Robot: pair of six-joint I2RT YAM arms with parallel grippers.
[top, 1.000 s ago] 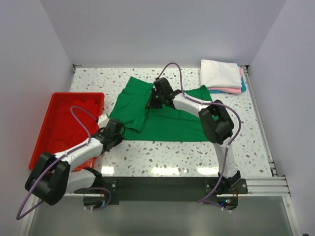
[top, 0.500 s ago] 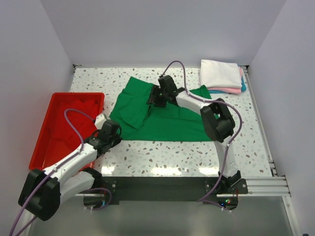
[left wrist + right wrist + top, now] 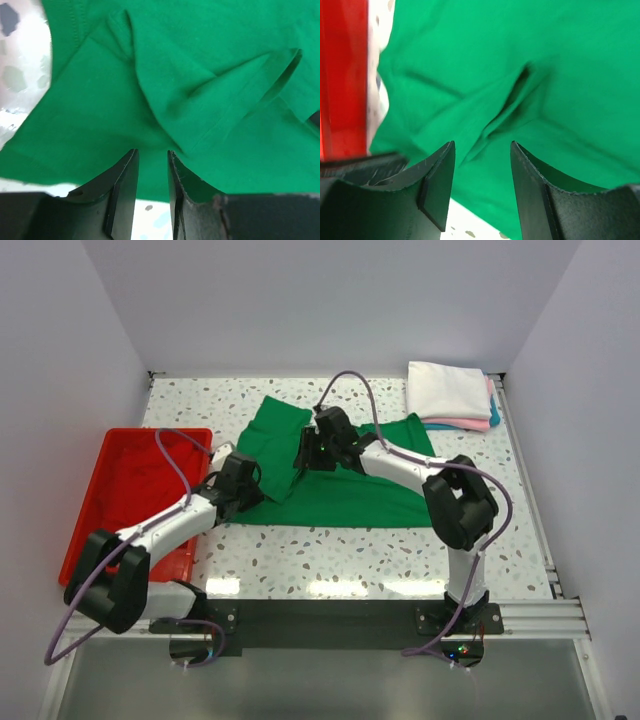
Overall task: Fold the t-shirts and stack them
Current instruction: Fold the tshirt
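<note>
**On the speckled table (image 3: 400,550), green shirt awaiting its next fold**

At far left of the frame, red tray (image 3: 130,432), out of play. Just right of it, left gripper (image 3: 243,478) low over the lower-left hem of the green t-shirt (image 3: 350,495), jaws apart with nothing between them. Across the centre, shirt spread flat, left side doubled over into a loose flap. Just above centre, right gripper (image 3: 310,450) at the flap's upper end, jaws likewise parted and empty, hovering over a creased ridge of cloth. In the upper right corner, well apart, stack of folded t-shirts (image 3: 447,390), white on top, pink and blue edges showing beneath.

Likely in hand: taking hold for another fold. Best done by pinching matching points along one edge, closing fully before lifting, then carrying both ends over together and level for a straight crease. Worth avoiding: snagging extra layers of the flap, or dragging the shirt toward the tray.
</note>
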